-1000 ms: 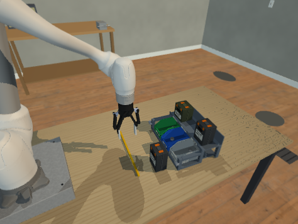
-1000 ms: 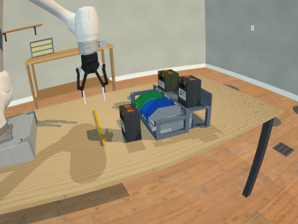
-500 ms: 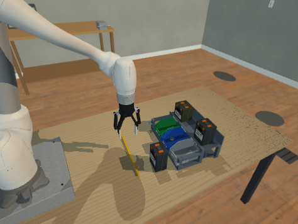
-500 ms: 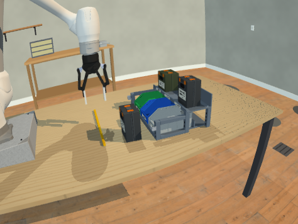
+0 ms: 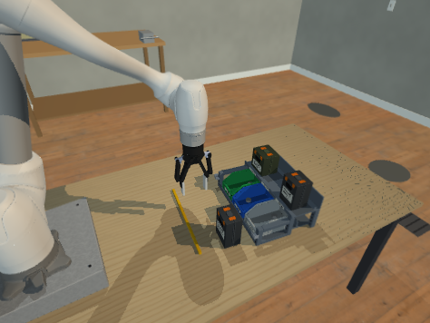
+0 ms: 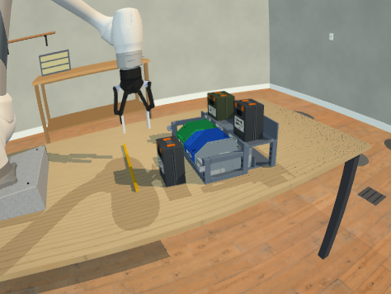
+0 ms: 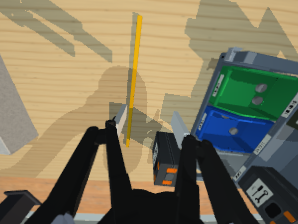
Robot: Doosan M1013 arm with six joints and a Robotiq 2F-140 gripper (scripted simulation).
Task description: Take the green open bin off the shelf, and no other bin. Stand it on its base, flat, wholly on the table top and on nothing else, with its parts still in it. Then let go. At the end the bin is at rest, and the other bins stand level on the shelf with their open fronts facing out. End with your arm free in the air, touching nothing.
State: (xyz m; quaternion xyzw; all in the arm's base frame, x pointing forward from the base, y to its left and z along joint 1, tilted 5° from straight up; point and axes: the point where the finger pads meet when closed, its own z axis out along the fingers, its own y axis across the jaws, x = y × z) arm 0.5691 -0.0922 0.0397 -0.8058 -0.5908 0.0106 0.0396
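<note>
The green open bin (image 5: pixel 239 180) (image 6: pixel 194 128) (image 7: pixel 250 93) sits at the far end of the grey shelf (image 5: pixel 313 200) (image 6: pixel 269 142), with two small grey parts in it. A blue bin (image 5: pixel 251 197) (image 6: pixel 204 139) (image 7: pixel 235 130) and a grey bin (image 5: pixel 268 214) (image 6: pixel 219 153) stand beside it on the shelf. My gripper (image 5: pixel 193 187) (image 6: pixel 135 124) (image 7: pixel 149 114) is open and empty. It hangs above the table (image 5: pixel 136 254) (image 6: pixel 82 198), to the left of the shelf and apart from the green bin.
A thin yellow bar (image 5: pixel 186 220) (image 6: pixel 130 167) (image 7: pixel 133 75) lies on the table below the gripper. A black case (image 5: pixel 229 226) (image 6: pixel 171 161) (image 7: pixel 166 159) stands in front of the shelf. A black case (image 5: pixel 296 189) (image 6: pixel 248 120) and an olive case (image 5: pixel 265 160) (image 6: pixel 220 105) stand on the shelf.
</note>
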